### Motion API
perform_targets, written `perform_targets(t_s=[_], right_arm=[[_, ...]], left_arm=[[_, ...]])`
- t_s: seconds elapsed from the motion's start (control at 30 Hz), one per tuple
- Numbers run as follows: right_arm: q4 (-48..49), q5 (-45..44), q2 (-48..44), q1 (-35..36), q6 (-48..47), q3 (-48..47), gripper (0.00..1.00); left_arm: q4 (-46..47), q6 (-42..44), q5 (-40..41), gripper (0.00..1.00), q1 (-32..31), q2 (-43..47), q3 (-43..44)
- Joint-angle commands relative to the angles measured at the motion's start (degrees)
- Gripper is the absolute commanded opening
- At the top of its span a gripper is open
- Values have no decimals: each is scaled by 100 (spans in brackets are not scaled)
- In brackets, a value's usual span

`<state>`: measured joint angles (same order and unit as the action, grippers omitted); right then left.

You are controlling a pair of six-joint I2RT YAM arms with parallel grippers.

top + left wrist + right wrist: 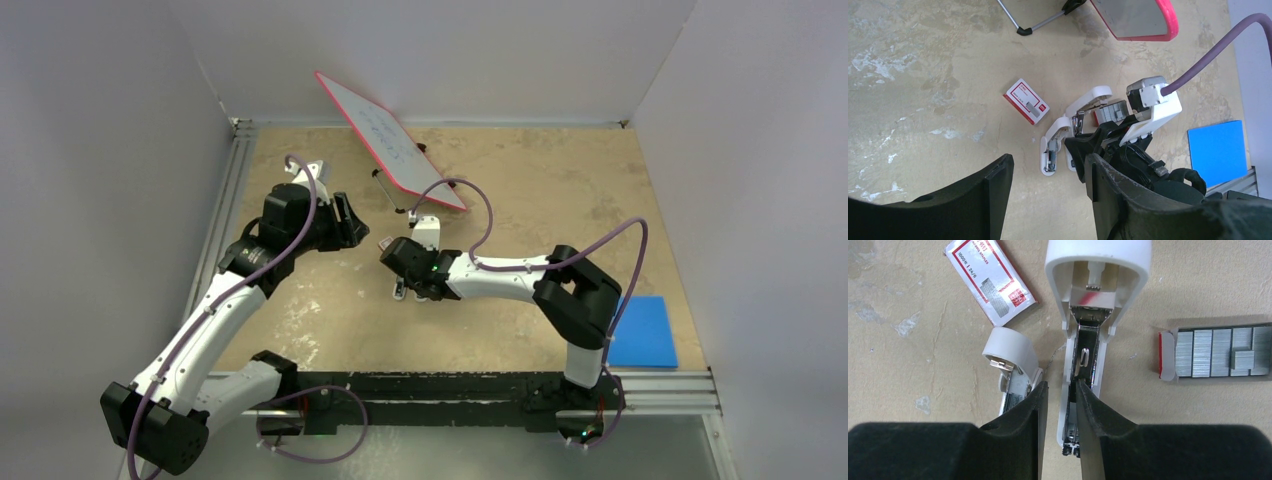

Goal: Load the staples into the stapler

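Well ahead of the jaws of the left gripper (pixel 1047 161), toward their right, we see a red-framed whiteboard (pixel 1138 17) tilted on a wire stand (pixel 1020 22). A blue pad (pixel 1217 150) lies flat on the tan table (pixel 923 75), well off to the jaws' right.

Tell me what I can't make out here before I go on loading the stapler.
Top view: the stapler is mostly hidden under the right gripper.
Right wrist view: its fingers cover the stapler's near end; whether they pinch anything, I cannot tell.
Left wrist view: the staple tray is partly hidden behind the right gripper's body.
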<state>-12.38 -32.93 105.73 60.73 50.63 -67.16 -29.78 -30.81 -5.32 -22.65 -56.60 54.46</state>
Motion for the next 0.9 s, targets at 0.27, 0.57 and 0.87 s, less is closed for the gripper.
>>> perform_targets(t_s=[0.27,0.57,0.87], right_arm=[[-394,435,-35,36,105,-3,34],[-571,414,-190,38,215,-24,32],[-603,234,-231,42,286,-123,34]], left_arm=[[91,50,-39,55,-11,44,1],[87,43,-40,55,-12,43,-4],[92,40,-48,55,-11,47,-5]])
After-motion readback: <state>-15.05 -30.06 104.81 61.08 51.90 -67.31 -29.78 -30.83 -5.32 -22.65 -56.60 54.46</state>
